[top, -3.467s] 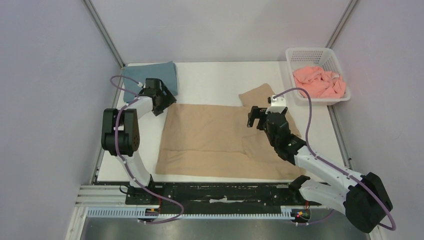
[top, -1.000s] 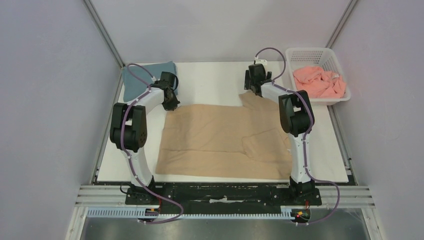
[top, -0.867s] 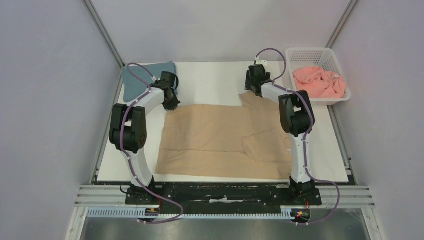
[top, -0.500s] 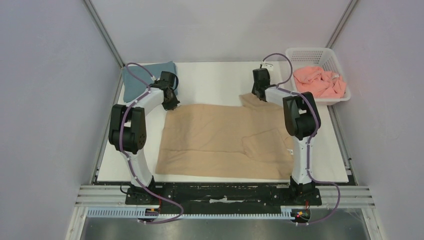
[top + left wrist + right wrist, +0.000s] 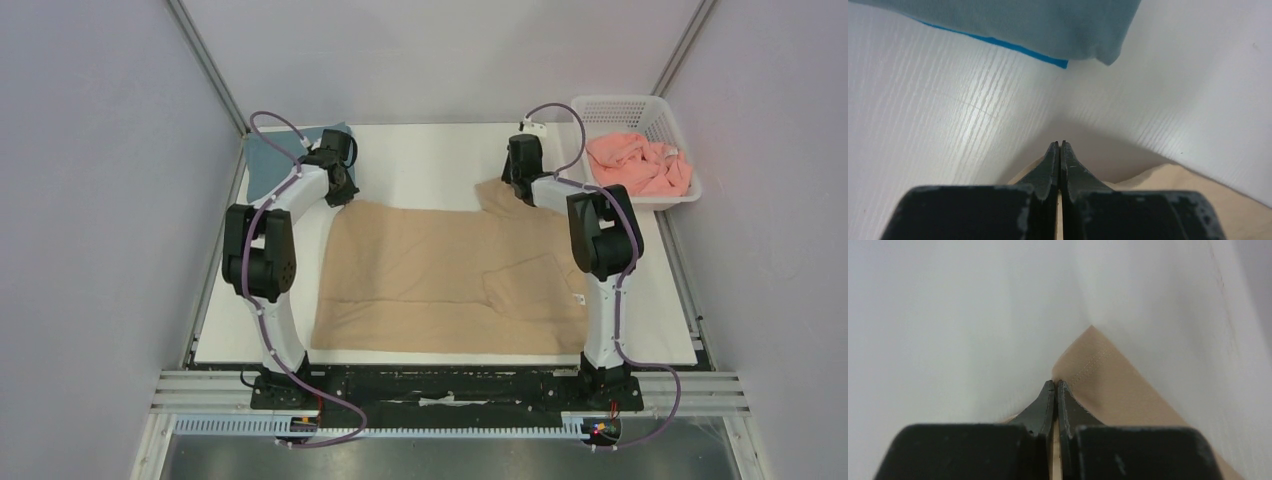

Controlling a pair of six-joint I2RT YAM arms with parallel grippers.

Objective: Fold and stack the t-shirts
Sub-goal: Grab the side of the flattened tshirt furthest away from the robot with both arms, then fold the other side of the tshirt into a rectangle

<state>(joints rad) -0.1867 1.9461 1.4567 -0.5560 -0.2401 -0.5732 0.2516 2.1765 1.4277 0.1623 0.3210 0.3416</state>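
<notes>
**Both tools clamped on far edge of tan tee**

Both my arms are stretched far out over the counter (image 5: 430, 155), wrists low at the back.

My left tool (image 5: 1060, 145) is fully closed, pinching the far-left corner of the tan t-shirt (image 5: 440, 275). My right tool (image 5: 1055, 383) is also fully closed, nipping the stitched hem at the tee's far-right sleeve corner.

The tan t-shirt lies spread flat mid-counter: soft knit, few wrinkles, near-right sleeve folded inward.

The slate-blue t-shirt (image 5: 1048, 25) sits folded at the far-left corner, just beyond my left tool, with an edge of the bright blue t-shirt (image 5: 998, 44) showing under it. The salmon-pink t-shirt (image 5: 640, 162) is crumpled in the white slatted basket (image 5: 620, 100), far right.
</notes>
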